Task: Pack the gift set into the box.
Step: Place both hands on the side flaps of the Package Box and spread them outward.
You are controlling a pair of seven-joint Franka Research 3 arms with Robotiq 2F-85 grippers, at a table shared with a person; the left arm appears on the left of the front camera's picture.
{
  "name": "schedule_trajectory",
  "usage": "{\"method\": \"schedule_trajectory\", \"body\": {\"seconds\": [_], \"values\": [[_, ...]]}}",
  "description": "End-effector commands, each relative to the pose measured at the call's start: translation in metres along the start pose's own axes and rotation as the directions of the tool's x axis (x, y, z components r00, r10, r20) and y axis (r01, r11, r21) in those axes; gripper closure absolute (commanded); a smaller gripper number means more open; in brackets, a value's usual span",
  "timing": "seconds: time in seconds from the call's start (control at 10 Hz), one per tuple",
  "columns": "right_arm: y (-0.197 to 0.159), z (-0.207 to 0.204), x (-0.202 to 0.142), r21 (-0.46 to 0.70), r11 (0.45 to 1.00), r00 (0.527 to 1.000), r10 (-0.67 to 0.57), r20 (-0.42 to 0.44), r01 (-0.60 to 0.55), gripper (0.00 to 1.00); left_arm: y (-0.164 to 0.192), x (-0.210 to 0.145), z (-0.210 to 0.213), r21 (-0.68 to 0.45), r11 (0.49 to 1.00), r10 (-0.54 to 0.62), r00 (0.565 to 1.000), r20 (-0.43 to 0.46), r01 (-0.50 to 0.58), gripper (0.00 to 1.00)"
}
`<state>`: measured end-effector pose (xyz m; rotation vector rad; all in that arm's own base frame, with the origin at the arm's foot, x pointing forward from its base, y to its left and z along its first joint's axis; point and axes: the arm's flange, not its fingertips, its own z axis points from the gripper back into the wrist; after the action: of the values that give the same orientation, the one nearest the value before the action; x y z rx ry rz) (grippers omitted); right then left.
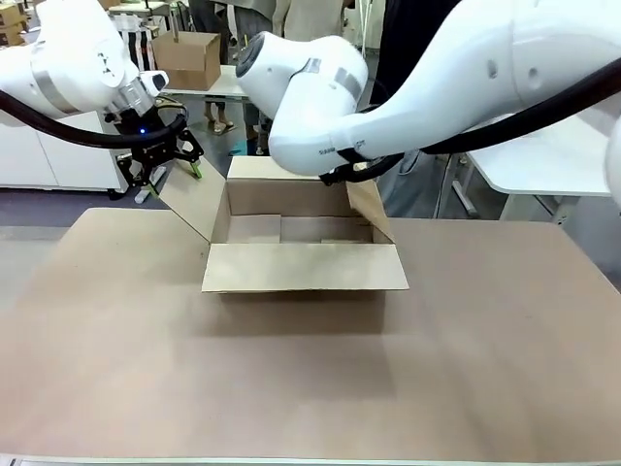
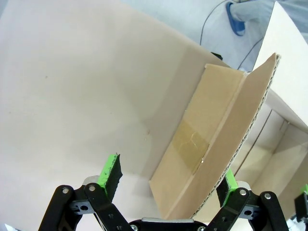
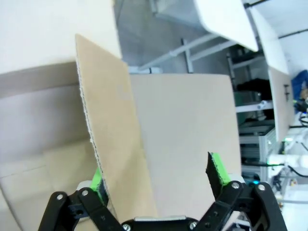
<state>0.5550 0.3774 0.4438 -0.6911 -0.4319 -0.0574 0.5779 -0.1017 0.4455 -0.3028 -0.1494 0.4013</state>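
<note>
Shallow brown corrugated cardboard box (image 1: 303,243) open mid-table; side flaps stand between spread jaws of left gripper (image 2: 168,180) and right gripper (image 3: 156,175), neither pinching.

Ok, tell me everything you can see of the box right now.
The box is plain brown corrugated cardboard, shallow, open-topped, upright mid-table. Nothing shows inside but its folded bottom panels. The near flap lies folded outward; the side flaps angle upward. The left claw and right claw are open, each straddling a side flap's edge. Clear tape shows on one side.
</note>
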Motion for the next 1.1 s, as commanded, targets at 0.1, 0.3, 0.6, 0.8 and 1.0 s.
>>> {"method": "schedule_trajectory", "body": {"seconds": [0.1,0.3,0.6,0.8,1.0], "values": [[-0.035,-0.019,-0.012,0.002,0.999,0.997,-0.049,-0.058,0.049,0.0,0.0,-0.001,0.002,0.011,1.0,0.014,1.0,0.014,-0.014,0.0],[-0.024,-0.004,0.003,-0.012,1.0,1.0,-0.023,-0.02,0.023,0.0,0.0,-0.001,0.002,0.011,1.0,0.014,1.0,0.014,-0.014,0.0],[-0.024,-0.004,0.003,-0.012,1.0,1.0,-0.023,-0.02,0.023,0.0,0.0,-0.001,0.002,0.011,1.0,0.014,1.0,0.014,-0.014,0.0],[-0.043,-0.028,-0.004,0.068,0.994,0.989,-0.08,-0.123,0.088,0.0,0.0,-0.001,0.002,0.011,1.0,0.014,1.0,0.014,-0.014,0.0],[-0.073,-0.051,-0.012,0.244,0.964,0.985,-0.072,-0.16,0.11,0.0,0.0,-0.001,0.002,0.011,1.0,0.014,1.0,0.014,-0.014,0.0]]}}
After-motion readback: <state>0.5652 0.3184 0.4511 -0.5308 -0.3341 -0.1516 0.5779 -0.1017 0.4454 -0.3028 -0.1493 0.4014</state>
